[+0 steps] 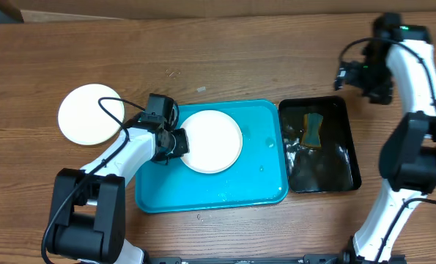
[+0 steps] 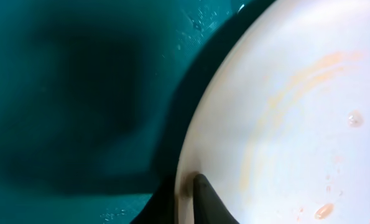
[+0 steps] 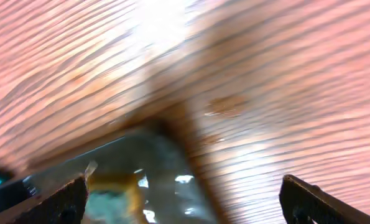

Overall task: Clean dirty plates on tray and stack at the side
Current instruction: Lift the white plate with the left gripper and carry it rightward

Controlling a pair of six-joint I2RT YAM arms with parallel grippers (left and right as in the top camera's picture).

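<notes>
A white plate [image 1: 213,141] with faint orange smears lies on the teal tray [image 1: 203,194]. My left gripper [image 1: 178,142] is shut on the plate's left rim; the left wrist view shows a dark finger [image 2: 206,200] pressed on the plate [image 2: 296,112] edge over the tray [image 2: 79,93]. A second plate [image 1: 91,114], pale and clean-looking, rests on the table left of the tray. My right gripper [image 1: 344,75] is open and empty above the table beyond the black tray's far right corner; its two fingertips [image 3: 178,202] are wide apart. A third plate is not in view.
A black tray [image 1: 342,172] holding water and a yellow-teal sponge [image 1: 314,130] stands right of the teal tray; it also shows blurred in the right wrist view [image 3: 122,180]. The wooden table [image 1: 225,59] extends behind.
</notes>
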